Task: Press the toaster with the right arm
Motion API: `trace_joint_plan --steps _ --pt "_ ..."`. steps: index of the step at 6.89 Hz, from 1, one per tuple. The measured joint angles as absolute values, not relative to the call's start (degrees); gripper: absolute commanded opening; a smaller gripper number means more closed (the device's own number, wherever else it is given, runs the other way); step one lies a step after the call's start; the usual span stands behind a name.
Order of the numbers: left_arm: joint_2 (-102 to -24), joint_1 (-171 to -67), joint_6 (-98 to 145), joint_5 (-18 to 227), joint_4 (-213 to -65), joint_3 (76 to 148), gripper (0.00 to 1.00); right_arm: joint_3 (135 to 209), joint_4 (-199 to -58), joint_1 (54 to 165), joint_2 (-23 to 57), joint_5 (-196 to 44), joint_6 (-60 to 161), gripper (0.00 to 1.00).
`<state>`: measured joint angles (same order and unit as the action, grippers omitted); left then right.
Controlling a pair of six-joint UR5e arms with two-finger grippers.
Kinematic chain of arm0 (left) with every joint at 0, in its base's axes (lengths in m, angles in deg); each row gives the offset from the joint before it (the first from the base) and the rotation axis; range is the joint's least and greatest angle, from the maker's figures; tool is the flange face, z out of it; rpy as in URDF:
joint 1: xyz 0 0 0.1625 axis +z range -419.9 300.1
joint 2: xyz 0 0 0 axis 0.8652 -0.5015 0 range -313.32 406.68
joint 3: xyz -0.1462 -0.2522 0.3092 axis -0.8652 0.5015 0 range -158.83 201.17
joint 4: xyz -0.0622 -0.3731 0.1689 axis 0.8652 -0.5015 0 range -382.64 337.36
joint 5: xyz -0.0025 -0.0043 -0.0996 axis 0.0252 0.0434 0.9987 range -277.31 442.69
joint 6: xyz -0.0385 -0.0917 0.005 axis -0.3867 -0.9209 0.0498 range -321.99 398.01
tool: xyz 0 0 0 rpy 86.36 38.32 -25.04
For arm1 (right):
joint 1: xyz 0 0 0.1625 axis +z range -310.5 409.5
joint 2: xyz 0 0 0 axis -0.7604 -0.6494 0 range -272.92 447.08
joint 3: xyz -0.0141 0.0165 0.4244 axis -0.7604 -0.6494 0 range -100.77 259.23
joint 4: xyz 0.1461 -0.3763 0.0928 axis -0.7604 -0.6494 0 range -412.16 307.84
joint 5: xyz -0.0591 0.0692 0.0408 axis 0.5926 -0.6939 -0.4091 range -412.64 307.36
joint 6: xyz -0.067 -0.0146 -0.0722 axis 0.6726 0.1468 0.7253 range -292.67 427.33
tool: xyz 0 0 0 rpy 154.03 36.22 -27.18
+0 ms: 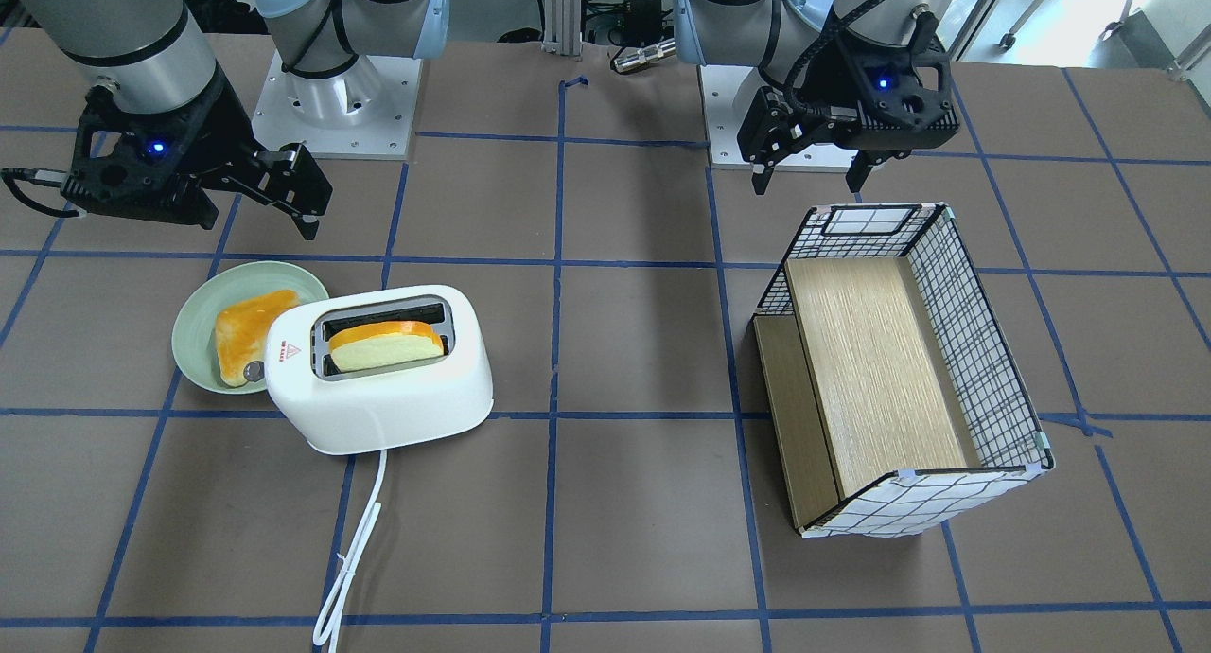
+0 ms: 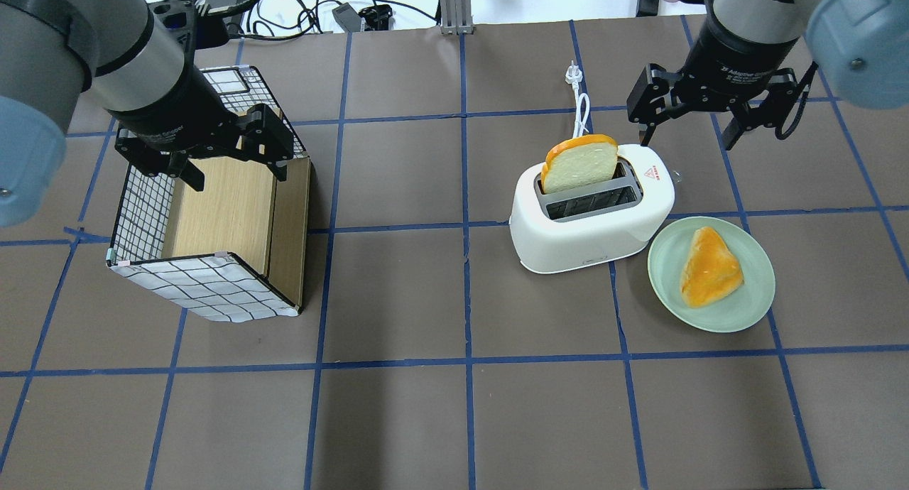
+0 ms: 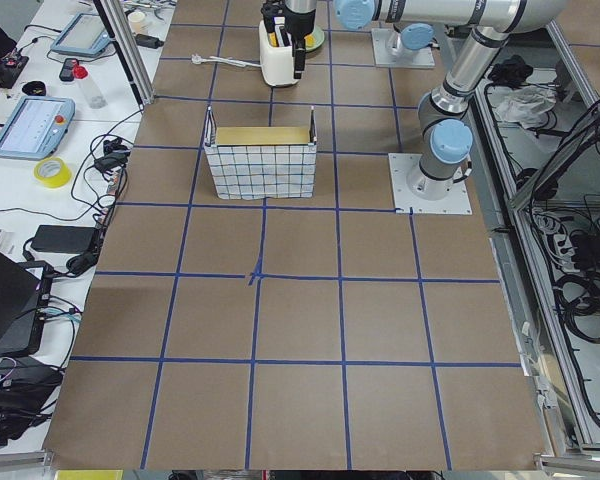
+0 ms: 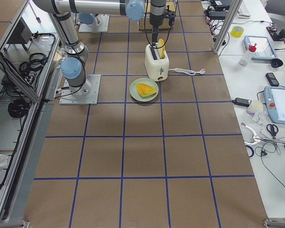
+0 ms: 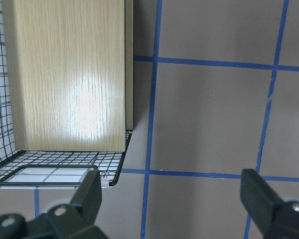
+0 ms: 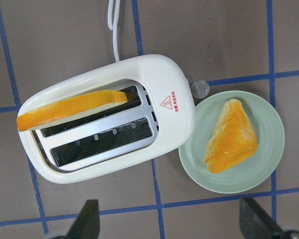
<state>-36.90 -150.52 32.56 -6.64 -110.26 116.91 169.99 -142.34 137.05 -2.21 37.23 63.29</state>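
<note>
Toaster [image 1: 378, 402], white and two-slotted, is standing on the table [image 1: 643, 284], on the robot's right side. We are taking the rest by size, starting with that brown table, which is carrying a grid of blue tape lines.

The right arm [image 1: 142, 57] is reaching out over it. We are seeing the right gripper [image 2: 687, 136] hanging in the air near the toaster's knob end, apart from it, with its fingers spread wide and gripping nothing. In the right wrist view the toaster is lying below and ahead of the fingertips [image 6: 89, 219].

The left gripper [image 2: 238, 177] is hovering over a basket [image 1: 979, 345], likewise spread wide. This basket, with checked fabric walls and wooden boards inside, is sitting on the robot's left side, well apart from the toaster.

A pale green plate [image 2: 738, 316] is lying just beside the toaster's knob end. One bread slice [image 2: 579, 165] is sticking up out of the slot farther from the robot, and a second slice [image 2: 710, 266] is lying on the plate.

The white cord [image 1: 355, 539] is trailing across the table, away from the robot. A grey knob [image 6: 200, 88] is poking from the toaster's end wall, and a small red triangle [image 6: 166, 102] is marking its top.
</note>
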Motion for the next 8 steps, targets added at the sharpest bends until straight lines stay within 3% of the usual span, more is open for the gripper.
trace_joint_plan --steps 5,6,7,8 --pt "-36.9 -150.52 32.56 -6.68 -110.26 116.91 1.0 169.81 -142.43 135.85 -2.12 36.3 63.58 0.97" --pt "-36.9 -150.51 32.56 -6.67 -110.26 116.93 1.0 169.89 -143.17 133.5 -2.09 34.8 64.55 0.78" --pt "-36.9 -150.52 32.56 -6.64 -110.26 116.94 1.0 170.13 -144.46 130.55 -2.01 32.25 66.5 0.36" --pt "-36.9 -150.52 32.56 -6.62 -110.26 116.94 1.0 170.51 -145.18 128.11 -1.65 30.01 69.46 0.1"
